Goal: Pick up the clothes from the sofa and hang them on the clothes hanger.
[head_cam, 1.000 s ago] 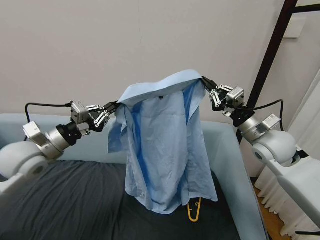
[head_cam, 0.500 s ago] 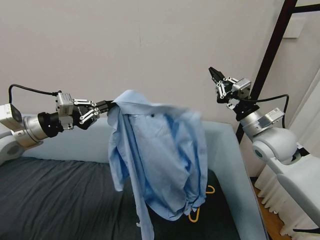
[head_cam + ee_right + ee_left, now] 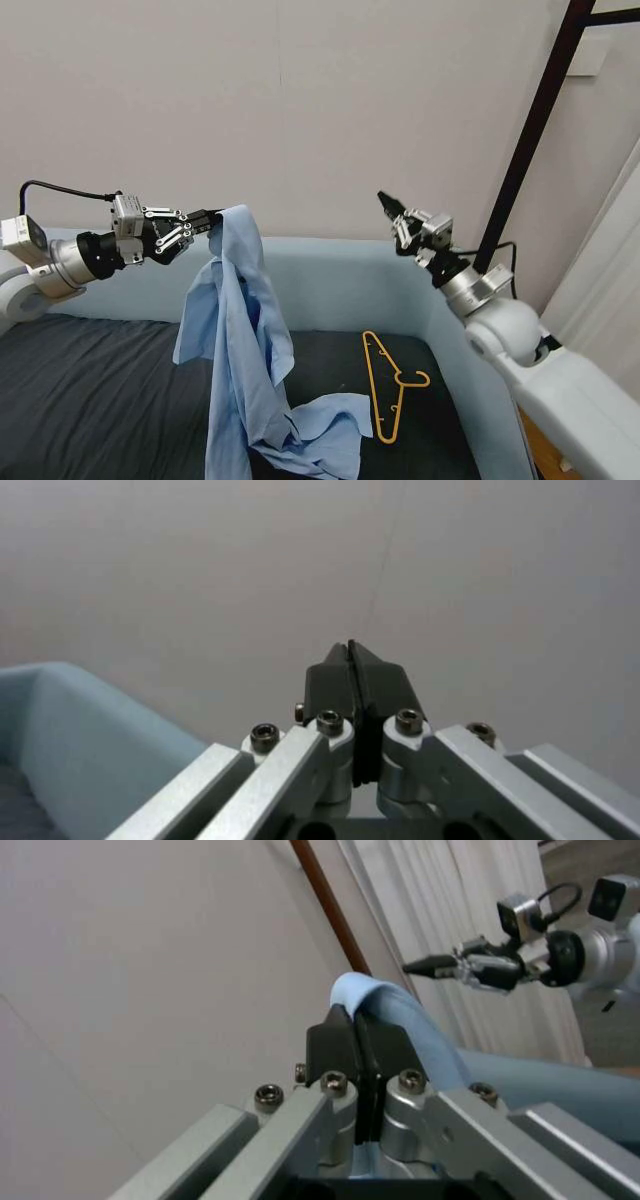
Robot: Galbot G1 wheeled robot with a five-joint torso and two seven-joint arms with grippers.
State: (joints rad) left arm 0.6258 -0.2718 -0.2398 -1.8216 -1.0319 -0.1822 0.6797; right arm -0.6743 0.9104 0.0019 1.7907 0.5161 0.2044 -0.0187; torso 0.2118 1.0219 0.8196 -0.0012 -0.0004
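Soft, even indoor light falls across the pale wall [image 3: 300,100]; the blue shirt [image 3: 235,330] carries gentle shading in its folds; the dark sofa seat [image 3: 90,400] lies dim; metal of the left hand [image 3: 356,1018] gleams faintly.

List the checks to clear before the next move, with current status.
1. Grip of left claw on blue shirt: ok, shut on its top edge.
2. Second hold by right claw: not ok, shut on nothing, raised above the sofa back.
3. Shirt off the seat: not ok, hem pooled on it.
4. Access to yellow hanger: ok, lying uncovered beside the hem.
5. Hanging rail beyond the rack pole: cannot tell.
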